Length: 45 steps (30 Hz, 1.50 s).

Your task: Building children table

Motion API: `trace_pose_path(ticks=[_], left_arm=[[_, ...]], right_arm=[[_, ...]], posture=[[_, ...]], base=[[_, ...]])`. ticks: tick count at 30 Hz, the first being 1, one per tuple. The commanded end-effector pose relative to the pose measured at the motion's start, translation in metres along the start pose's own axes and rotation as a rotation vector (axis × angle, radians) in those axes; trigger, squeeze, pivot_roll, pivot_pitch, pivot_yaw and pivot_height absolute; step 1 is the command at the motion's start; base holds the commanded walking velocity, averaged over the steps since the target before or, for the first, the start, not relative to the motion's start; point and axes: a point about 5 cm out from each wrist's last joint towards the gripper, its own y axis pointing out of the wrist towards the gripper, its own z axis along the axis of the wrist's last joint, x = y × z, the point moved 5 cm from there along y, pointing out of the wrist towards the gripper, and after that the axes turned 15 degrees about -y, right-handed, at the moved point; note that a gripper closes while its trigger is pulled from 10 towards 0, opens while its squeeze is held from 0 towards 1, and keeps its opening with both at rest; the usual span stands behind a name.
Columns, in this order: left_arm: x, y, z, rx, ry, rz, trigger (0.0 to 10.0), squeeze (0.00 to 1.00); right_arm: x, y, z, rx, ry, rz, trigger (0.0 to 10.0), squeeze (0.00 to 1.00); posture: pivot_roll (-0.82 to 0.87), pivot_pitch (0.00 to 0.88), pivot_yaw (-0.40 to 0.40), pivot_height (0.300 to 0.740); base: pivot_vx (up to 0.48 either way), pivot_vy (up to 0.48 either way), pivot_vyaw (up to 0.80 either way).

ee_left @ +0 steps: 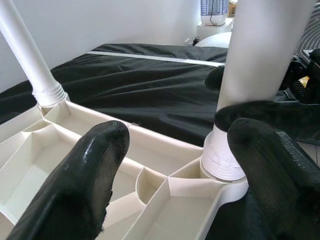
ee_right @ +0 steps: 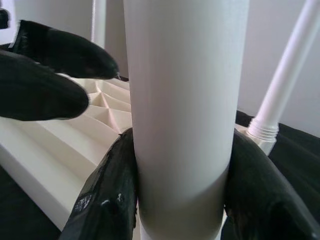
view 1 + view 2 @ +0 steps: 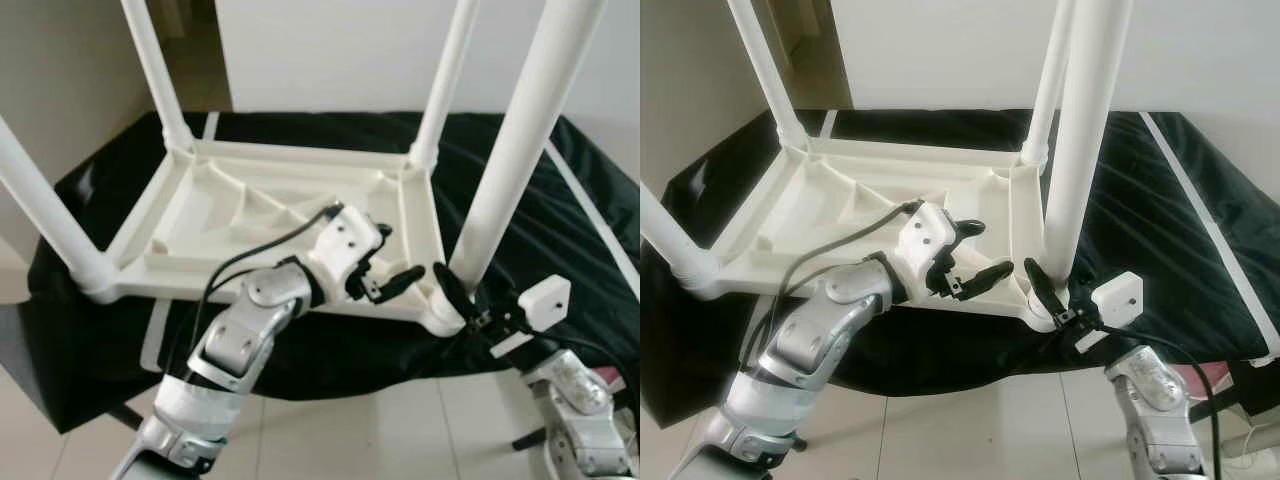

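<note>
Table top [image 3: 250, 215] sits upside down on the black cloth [image 3: 560, 230], ribbed underside up, four white legs standing in the corner sockets.

My right end effector [image 2: 180, 195] is clamped on the near-right leg [image 3: 520, 150], low down, just above its socket [image 3: 443, 313]. In the right wrist view both fingers [image 2: 107, 195] press the tube on opposite sides.

My left end effector [image 3: 400, 283] is released, jaws spread and holding nothing. It hovers over the near rail of the top, just beside that same socket, fingertips pointing at the leg base.

Handling, my read:
- Leg is a smooth, hollow-looking plastic tube: light, stiff, slippery. Gripping low near the threaded collar looks right; higher up means more lever and more chance the pads slide while twisting.
- Top is a thin ribbed moulding, light, so it will likely skate or spin on the cloth when the leg gets torqued. The rail or a rib next to the socket is the place to brace it.

Pose: right forearm comes up from below the near edge, wrist level with the socket. Left arm reaches in from the near-left, elbow bent, wrist rolled toward the corner.

Can't tell if the leg is fully seated; the joint is partly hidden by my fingers.
</note>
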Motion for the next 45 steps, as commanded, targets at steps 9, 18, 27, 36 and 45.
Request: trace_pose_path(ticks=[9, 18, 27, 36, 45], left_arm=[[0.003, 0.000, 0.004, -0.002, 0.009, -0.025, 10.0, 0.00], [0.003, 0.001, 0.006, -0.004, 0.014, -0.036, 10.0, 0.00], [0.004, 0.002, 0.007, -0.006, 0.019, -0.047, 10.0, 0.00], [0.004, 0.003, 0.009, -0.002, 0.017, -0.046, 10.0, 0.00], [0.004, 0.003, 0.009, -0.001, 0.015, -0.042, 10.0, 0.00]], right_arm=[[-0.018, -0.014, -0.034, -0.117, 0.197, 0.169, 10.0, 0.00], [-0.013, -0.016, -0.038, -0.110, 0.236, 0.204, 10.0, 0.00], [-0.006, -0.018, -0.043, -0.112, 0.259, 0.235, 10.0, 0.00], [-0.007, -0.019, -0.052, -0.151, 0.337, 0.271, 10.0, 0.00], [-0.002, -0.022, -0.058, -0.168, 0.401, 0.271, 10.0, 0.00]], posture=[[-0.05, 0.066, 0.044, 0.740], [-0.05, 0.063, 0.061, 0.740], [-0.05, 0.061, 0.075, 0.740], [-0.04, 0.063, 0.066, 0.740], [-0.04, 0.063, 0.063, 0.740]], base=[[0.000, 0.000, 0.00], [0.000, 0.000, 0.00], [0.000, 0.000, 0.00], [0.000, 0.000, 0.00], [0.000, 0.000, 0.00]])
